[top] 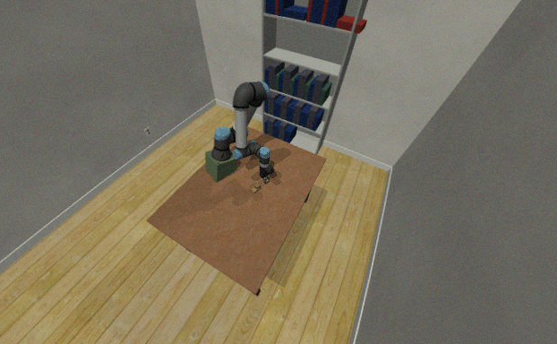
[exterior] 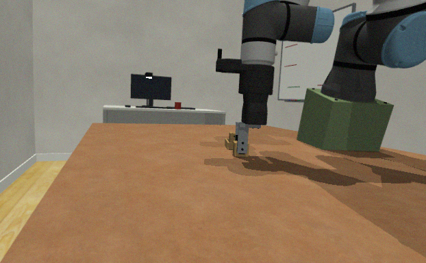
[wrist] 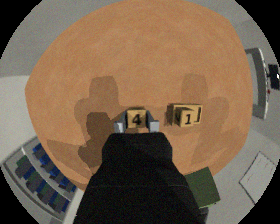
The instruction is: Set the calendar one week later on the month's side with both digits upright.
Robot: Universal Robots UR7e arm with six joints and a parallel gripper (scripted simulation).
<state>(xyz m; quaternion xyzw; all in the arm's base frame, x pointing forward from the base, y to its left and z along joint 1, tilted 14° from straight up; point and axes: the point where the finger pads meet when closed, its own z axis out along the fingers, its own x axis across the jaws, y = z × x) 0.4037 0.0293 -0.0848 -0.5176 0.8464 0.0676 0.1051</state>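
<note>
My gripper points down, shut on a wooden cube. A finger stands on each side of it, and the digit 4 shows on the face towards the wrist camera. Whether the cube touches the table is too small to tell. The wooden tray lies beside it, to the right in the wrist view. The other cube is in the tray, showing a 1 to the wrist camera. The month side and front digits are not readable.
The brown table carries the tray close to the gripper. The arm's green base block stands on the robot's side. A shelf and a desk with a monitor are away from the table.
</note>
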